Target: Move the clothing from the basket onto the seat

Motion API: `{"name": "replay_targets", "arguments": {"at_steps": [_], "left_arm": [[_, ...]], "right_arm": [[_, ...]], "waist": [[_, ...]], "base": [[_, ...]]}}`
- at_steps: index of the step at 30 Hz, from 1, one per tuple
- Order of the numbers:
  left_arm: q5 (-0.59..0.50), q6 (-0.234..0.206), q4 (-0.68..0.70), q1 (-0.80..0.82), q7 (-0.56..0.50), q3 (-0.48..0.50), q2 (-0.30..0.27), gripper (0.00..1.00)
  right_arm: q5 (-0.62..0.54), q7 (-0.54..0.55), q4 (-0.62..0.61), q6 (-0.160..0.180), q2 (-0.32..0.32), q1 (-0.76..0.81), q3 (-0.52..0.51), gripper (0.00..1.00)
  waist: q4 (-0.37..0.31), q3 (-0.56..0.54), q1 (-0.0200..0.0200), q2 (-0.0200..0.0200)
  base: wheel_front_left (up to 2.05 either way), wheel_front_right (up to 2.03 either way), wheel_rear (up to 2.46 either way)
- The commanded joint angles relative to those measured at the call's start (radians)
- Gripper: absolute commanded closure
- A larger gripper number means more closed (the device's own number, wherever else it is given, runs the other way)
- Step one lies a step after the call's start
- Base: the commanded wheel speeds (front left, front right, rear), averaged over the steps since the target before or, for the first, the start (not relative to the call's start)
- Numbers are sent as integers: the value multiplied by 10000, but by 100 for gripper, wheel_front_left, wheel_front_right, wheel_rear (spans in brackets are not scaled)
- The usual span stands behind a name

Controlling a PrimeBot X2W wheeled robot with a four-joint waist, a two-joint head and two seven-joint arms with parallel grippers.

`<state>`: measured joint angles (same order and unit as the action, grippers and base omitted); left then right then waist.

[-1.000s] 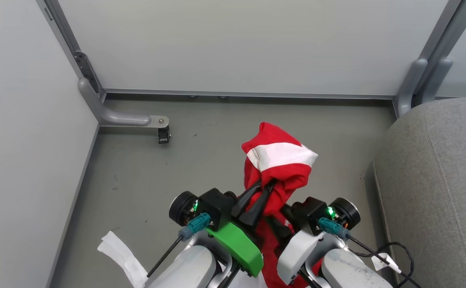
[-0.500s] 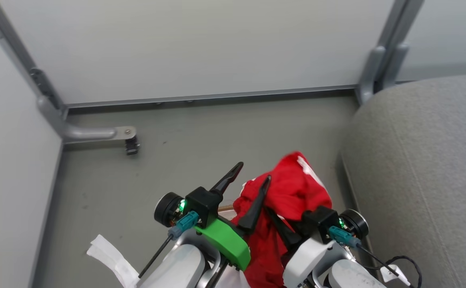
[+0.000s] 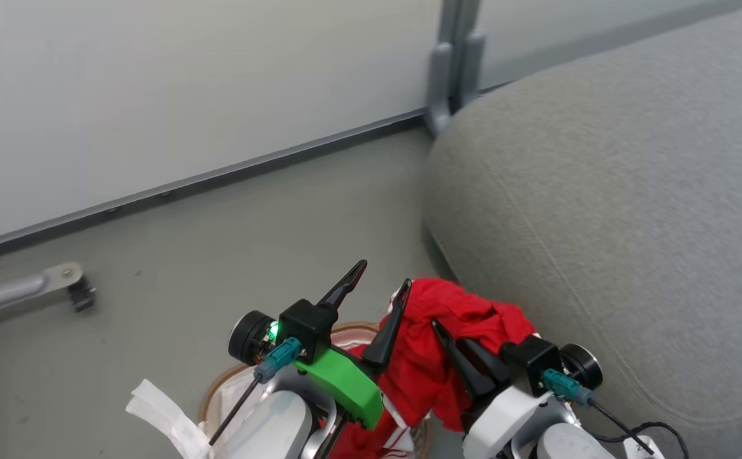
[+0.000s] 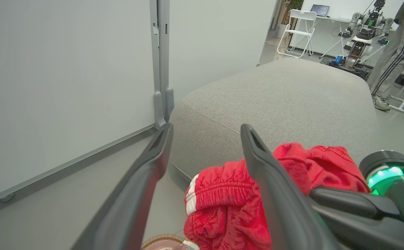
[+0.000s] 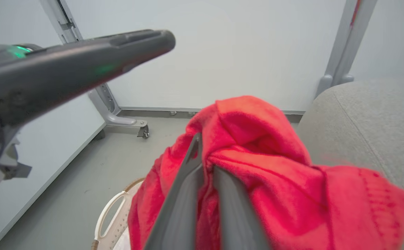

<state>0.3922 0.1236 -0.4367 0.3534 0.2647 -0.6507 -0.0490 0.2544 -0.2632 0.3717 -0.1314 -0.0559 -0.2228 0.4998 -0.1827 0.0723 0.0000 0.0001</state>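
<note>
The red clothing hangs bunched over my right gripper, which is shut on a fold of it. In the right wrist view the two fingers of the right gripper pinch the clothing. My left gripper stands open just left of the cloth, with nothing between its fingers. The left wrist view shows the left gripper spread wide, the clothing beside its right finger. The basket lies below the arms, its brown rim showing. The grey seat rises right beside the clothing.
White partition panels with grey posts stand behind. A caster foot sits on the floor at the left. A white strip lies by my left arm. A person's legs, another robot and a chair are beyond the seat.
My left gripper opened and let go of the clothing. The right gripper closed on it, and the cloth slumped down. The camera swung right, bringing the seat closer.
</note>
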Motion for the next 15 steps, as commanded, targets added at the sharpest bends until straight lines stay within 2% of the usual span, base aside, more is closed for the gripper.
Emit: {"name": "replay_targets", "arguments": {"at_steps": [1,8,15], "left_arm": [[-100,31,-37,-146,-5,49,-29,0],[-119,62,-20,-260,-4,204,-32,0],[-231,76,2,-214,-5,226,-34,0]], "right_arm": [[28,-21,-82,13,-64,151,-77,100],[15,-20,-339,13,-214,395,-339,100],[-59,-20,-566,14,-484,75,-621,100]], "waist": [[-1453,232,0,-1],[-2425,261,0,-1],[-2723,512,0,-1]], "base": [[0,0,0],[0,0,0],[0,0,0]]}}
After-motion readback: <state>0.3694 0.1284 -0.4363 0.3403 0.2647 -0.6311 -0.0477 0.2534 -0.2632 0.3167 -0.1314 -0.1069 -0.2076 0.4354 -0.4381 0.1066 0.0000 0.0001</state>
